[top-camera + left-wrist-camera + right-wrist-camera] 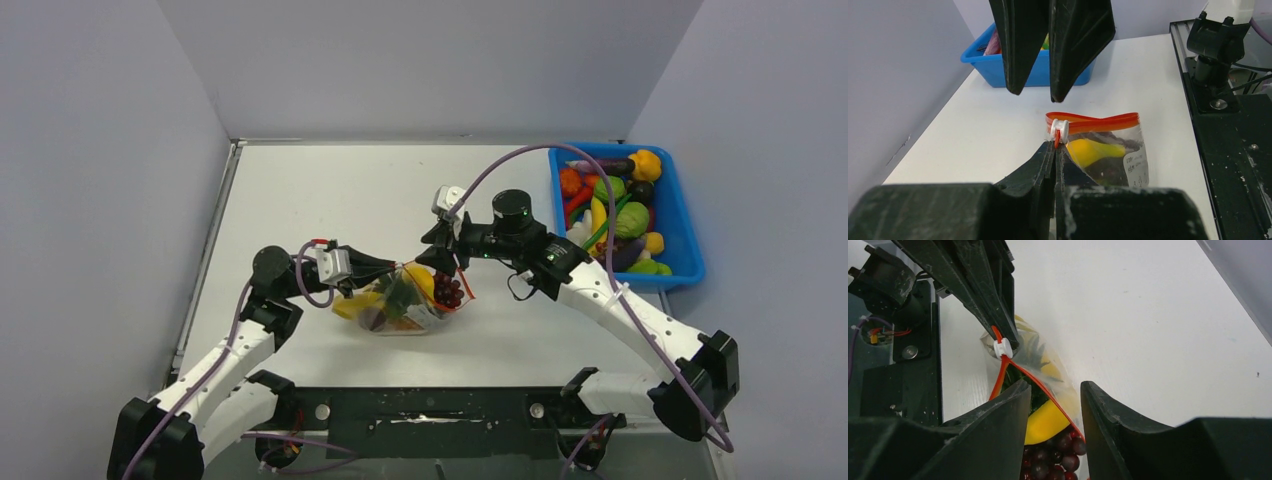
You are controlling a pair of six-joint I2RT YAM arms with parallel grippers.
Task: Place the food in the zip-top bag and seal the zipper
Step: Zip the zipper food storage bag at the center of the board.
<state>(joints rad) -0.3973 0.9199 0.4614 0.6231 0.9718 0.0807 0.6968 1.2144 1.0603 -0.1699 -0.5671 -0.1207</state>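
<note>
Top view: zip-top bag (405, 302) is held up between the arms, contents visible. Left wrist: left tool (1055, 146), pressed together, pinches the zipper (1093, 121), running crosswise. Right wrist: right tool (1055, 390) spread over grapes (1053, 460), bag cut off.

Food (421, 283) lies in the zip-top bag (400, 321); bin (688, 225) sits far right.

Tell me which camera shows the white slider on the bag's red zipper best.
Left wrist: the white slider sits centred and unobstructed on the red zipper, past the shut left gripper. The right wrist view shows it too, off-centre against that gripper's fingers. In the top external view it is too small to make out.
</note>
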